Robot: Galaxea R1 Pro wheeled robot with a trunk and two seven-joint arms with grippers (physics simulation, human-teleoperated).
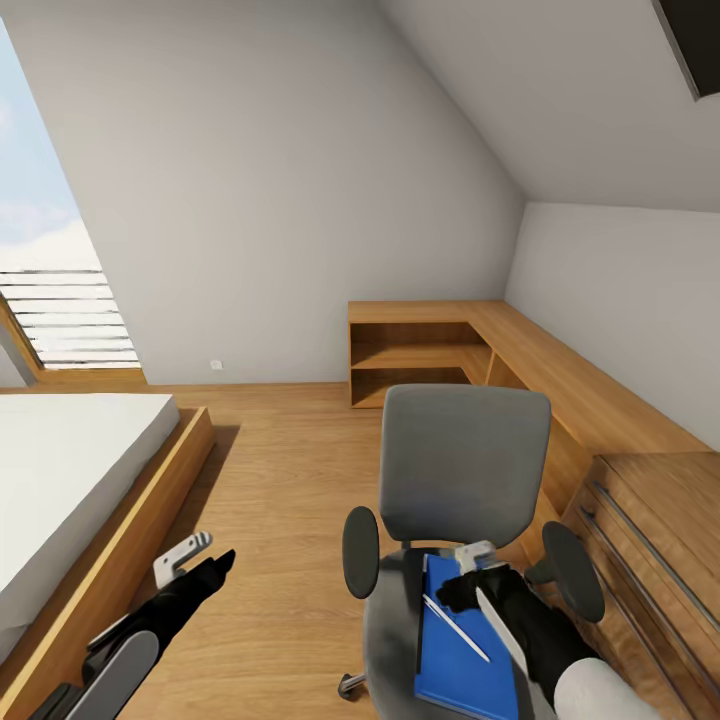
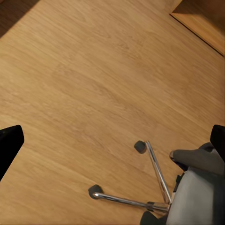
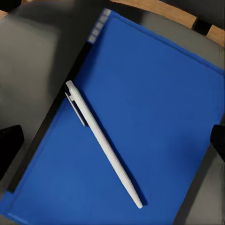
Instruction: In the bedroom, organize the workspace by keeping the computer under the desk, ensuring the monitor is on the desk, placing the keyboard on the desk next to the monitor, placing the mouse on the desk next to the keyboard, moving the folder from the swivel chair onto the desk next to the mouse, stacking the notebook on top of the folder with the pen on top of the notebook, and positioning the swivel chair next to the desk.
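The grey swivel chair stands in front of me with its back toward the far wall. A blue folder with a dark strip along one edge lies on its seat. The white pen lies slantwise on top of it. My right gripper hovers open just above the pen and folder. My left gripper is open and empty over the floor, left of the chair. The desk, monitor, keyboard, mouse and computer are out of view.
A bed on a wooden frame lies at the left. Light-wood shelves and a counter run along the right wall, ending in a chest with long bar handles beside the chair. The chair's chrome legs spread over the wood floor.
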